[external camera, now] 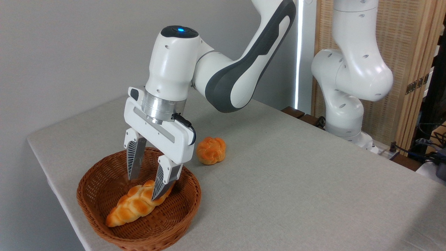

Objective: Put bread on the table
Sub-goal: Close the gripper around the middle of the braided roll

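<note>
Bread [134,205] in basket [87,195], beneath gripper [143,188]; jaws spread, straddling loaf's upper end.

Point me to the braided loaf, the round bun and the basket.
braided loaf [130,206], fixed camera, middle of its glossy top.
round bun [210,150], fixed camera, centre of its top, on the table.
basket [190,198], fixed camera, right side of the woven rim.

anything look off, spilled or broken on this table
Nothing stands out. The braided bread lies whole in the wicker basket, which sits upright near the table edge. The round bun rests intact on the cloth. The claw is open over the bread.
</note>
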Controlling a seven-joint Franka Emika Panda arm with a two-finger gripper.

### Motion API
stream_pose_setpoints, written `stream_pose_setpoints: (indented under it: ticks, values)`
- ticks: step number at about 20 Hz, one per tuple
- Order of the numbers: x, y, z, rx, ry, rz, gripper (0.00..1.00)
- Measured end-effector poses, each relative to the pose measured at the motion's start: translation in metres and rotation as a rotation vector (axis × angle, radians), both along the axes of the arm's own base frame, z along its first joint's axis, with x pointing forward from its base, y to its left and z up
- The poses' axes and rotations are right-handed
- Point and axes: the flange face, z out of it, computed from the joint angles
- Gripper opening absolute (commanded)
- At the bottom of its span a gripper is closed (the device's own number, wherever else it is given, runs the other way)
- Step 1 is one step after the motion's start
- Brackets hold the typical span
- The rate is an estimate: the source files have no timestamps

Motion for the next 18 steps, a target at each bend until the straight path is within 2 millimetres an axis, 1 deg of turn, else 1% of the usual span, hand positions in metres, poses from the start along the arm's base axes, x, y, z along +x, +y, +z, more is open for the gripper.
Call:
stream_pose_setpoints:
  ticks: [4,10,15,16,18]
  values:
    - [0.000,0.000,-0.001,0.000,0.002,0.000,1.00]
    - [-0.003,0.001,-0.016,0.004,0.030,0.000,1.00]
    - [-0.004,0.001,-0.018,0.005,0.035,0.001,1.00]
    - [-0.004,0.001,-0.018,0.005,0.035,0.001,0.95]
    - [-0.004,0.001,-0.019,0.005,0.036,0.001,0.75]
